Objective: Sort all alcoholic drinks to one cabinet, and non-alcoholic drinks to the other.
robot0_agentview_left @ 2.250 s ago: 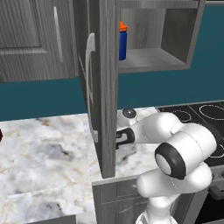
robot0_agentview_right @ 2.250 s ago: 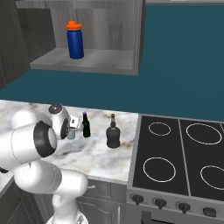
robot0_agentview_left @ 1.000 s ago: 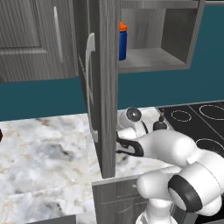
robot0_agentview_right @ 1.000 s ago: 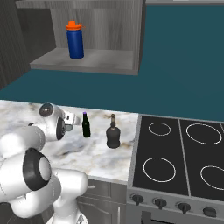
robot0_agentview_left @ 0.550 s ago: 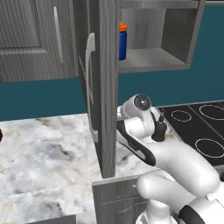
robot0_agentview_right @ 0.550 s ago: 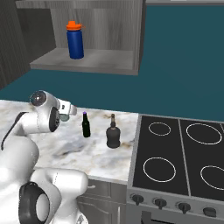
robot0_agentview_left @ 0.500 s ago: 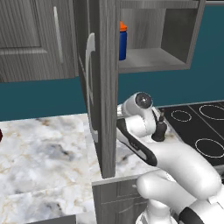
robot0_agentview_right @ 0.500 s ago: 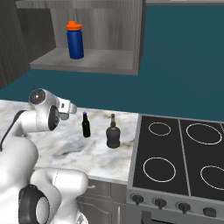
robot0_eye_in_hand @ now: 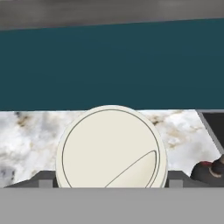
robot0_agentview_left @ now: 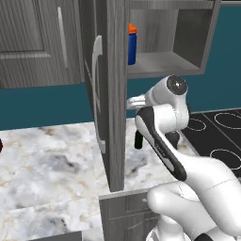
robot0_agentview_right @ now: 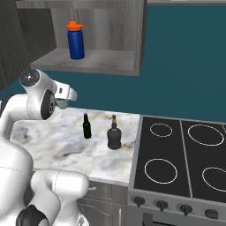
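A marble counter adjoins a black stovetop beneath a grey open cabinet.

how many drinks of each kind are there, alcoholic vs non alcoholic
alcoholic: 2, green bottle and blackish bottle, both on the counter
non-alcoholic: 2, blue bottle in the open cabinet, white-lidded cup at the gripper
total: 4

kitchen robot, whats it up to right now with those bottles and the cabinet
The white arm's gripper holds the pale cup with a white lid lifted above the marble counter, below the open cabinet. The blue orange-capped bottle stands on that cabinet's shelf. The slim green bottle and the squat dark bottle stand side by side on the counter near the stove.
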